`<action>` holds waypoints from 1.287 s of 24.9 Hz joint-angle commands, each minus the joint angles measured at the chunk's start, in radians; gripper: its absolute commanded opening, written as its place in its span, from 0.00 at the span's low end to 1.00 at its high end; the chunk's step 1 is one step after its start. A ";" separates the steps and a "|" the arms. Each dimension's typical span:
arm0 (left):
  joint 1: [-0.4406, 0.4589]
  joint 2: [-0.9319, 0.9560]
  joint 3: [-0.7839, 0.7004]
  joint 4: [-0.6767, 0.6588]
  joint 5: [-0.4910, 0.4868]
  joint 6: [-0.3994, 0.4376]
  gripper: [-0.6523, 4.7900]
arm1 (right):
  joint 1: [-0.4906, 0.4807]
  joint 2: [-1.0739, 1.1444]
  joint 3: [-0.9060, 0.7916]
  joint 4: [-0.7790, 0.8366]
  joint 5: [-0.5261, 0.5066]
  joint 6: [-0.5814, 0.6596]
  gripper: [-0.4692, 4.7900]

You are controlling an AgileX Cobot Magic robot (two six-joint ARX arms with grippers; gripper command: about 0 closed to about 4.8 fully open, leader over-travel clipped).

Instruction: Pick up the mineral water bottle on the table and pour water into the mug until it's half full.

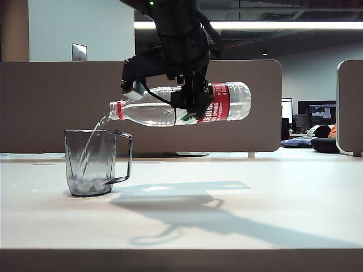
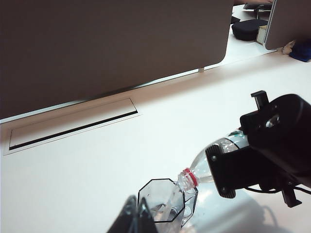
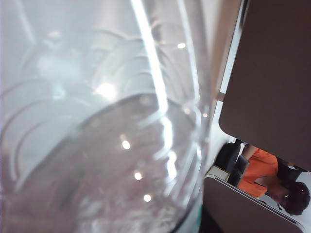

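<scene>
The mineral water bottle [image 1: 181, 105] is hanging nearly level in the air above the desk [image 1: 255, 209], its red-ringed mouth tipping slightly down over the mug [image 1: 91, 163]. A thin stream of water [image 1: 93, 144] is arcing from the mouth into the mug, and a little is pooling at the bottom. The mug is standing upright on the desk's left part, nearer the front edge than the back, handle pointing right.

The right gripper [image 1: 193, 99] is reaching down from above and clamping the bottle around its middle, just beside the red label, its jaws parted only as far as the bottle's width. In the right wrist view the bottle's clear ribbed wall is filling about the left two thirds.

The left gripper [image 2: 136, 216] is hovering just short of the mug, touching nothing; only its dark tips are showing, and its jaws are shut.
</scene>
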 commanded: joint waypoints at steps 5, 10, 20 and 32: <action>0.001 -0.002 0.004 0.013 -0.003 0.003 0.11 | -0.005 -0.014 0.048 0.039 0.018 -0.002 0.61; 0.001 -0.002 0.004 0.013 -0.002 0.003 0.11 | -0.008 -0.014 0.070 0.032 0.013 0.001 0.61; 0.001 -0.002 0.004 0.013 -0.002 0.003 0.11 | -0.006 -0.014 0.070 0.026 0.009 0.001 0.61; 0.001 -0.002 0.004 0.013 -0.003 0.004 0.11 | -0.003 -0.014 0.070 0.004 -0.002 0.002 0.59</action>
